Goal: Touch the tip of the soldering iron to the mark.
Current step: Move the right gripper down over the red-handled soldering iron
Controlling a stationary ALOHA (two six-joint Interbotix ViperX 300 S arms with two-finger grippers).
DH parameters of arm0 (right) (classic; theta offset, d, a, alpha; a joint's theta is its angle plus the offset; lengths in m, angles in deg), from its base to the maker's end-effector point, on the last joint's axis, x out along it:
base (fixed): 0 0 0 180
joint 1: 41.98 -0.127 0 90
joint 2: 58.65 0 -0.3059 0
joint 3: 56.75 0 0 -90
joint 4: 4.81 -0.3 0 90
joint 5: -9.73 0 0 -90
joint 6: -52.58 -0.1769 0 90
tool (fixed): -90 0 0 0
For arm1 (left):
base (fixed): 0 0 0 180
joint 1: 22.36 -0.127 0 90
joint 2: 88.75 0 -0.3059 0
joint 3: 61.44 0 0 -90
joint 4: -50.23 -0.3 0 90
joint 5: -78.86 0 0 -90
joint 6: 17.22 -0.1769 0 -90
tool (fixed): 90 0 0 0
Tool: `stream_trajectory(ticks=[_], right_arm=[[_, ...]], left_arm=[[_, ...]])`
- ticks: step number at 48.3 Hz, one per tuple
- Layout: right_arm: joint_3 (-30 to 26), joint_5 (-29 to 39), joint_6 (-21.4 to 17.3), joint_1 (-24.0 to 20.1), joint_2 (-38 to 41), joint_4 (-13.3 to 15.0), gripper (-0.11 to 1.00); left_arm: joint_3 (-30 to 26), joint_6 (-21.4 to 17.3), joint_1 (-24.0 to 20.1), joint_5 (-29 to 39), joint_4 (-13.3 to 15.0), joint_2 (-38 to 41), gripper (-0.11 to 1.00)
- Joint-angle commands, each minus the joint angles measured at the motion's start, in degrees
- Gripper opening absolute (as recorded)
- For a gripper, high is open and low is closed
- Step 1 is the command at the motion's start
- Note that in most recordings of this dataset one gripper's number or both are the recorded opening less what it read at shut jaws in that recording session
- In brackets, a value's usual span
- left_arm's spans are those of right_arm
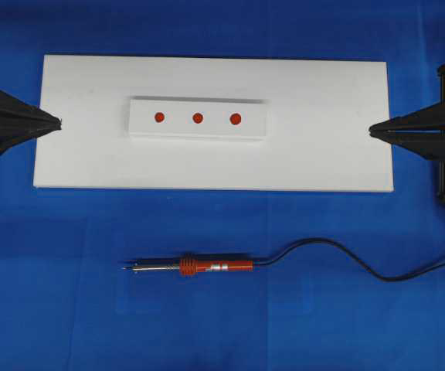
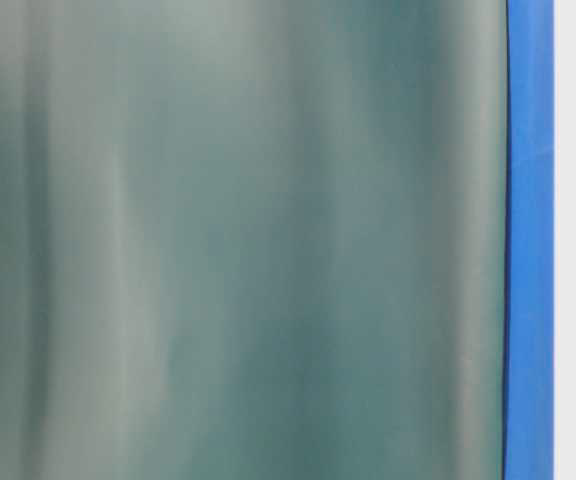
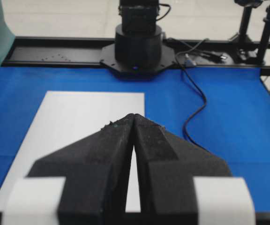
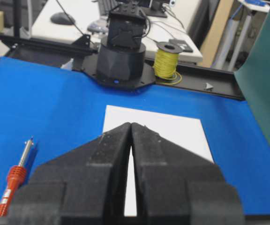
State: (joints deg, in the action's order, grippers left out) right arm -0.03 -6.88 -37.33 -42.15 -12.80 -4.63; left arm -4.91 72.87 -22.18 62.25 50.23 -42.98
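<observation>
Lying on the blue counter (image 1: 52,294) near the white board (image 1: 323,154), the soldering iron (image 1: 207,267) points its tip (image 1: 127,268) left. Left tool (image 1: 56,123) and right tool (image 1: 373,130) sit closed, empty, at the board's ends, well apart from it.

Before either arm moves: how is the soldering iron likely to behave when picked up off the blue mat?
The soldering iron is slim and round, so it may roll if nudged sideways. Its ribbed orange handle should give a closed end effector decent purchase. The long black cord trails off to the right and looks floppy; it will probably drag and tug the tail, swinging the tip off aim.
</observation>
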Motion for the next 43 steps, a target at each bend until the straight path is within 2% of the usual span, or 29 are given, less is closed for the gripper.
stream_trajectory(ticks=[1,7,13,18,32,37,43], right_arm=[[-1.76,-0.18,-0.70,0.09,0.62,-0.26,0.00],[-2.64,2.99,-0.70,0.09,1.14,-0.18,-0.06],[-3.78,4.83,-1.32,-0.44,1.67,-0.35,-0.06],[-4.66,5.19,-3.25,-1.49,2.81,-0.35,-0.06],[-8.09,4.83,-5.45,-4.13,10.55,-0.35,-0.05],[-10.72,4.57,-5.45,-5.98,14.85,-0.35,0.04],[-13.89,4.57,-5.63,-8.09,20.48,-0.53,0.33]], left_arm=[[-0.88,0.35,1.14,-0.44,-0.09,0.26,0.00],[-0.62,0.35,1.32,-0.35,0.00,0.26,0.00],[-0.62,0.35,1.32,-0.44,0.00,0.26,0.00],[-0.44,0.26,1.32,-0.44,-0.09,0.26,0.00],[-0.26,0.00,1.05,-0.44,-0.09,0.26,0.00],[-0.18,0.00,0.97,-0.44,-0.09,0.18,0.00],[0.09,0.00,0.97,-0.44,-0.09,0.18,0.00]])
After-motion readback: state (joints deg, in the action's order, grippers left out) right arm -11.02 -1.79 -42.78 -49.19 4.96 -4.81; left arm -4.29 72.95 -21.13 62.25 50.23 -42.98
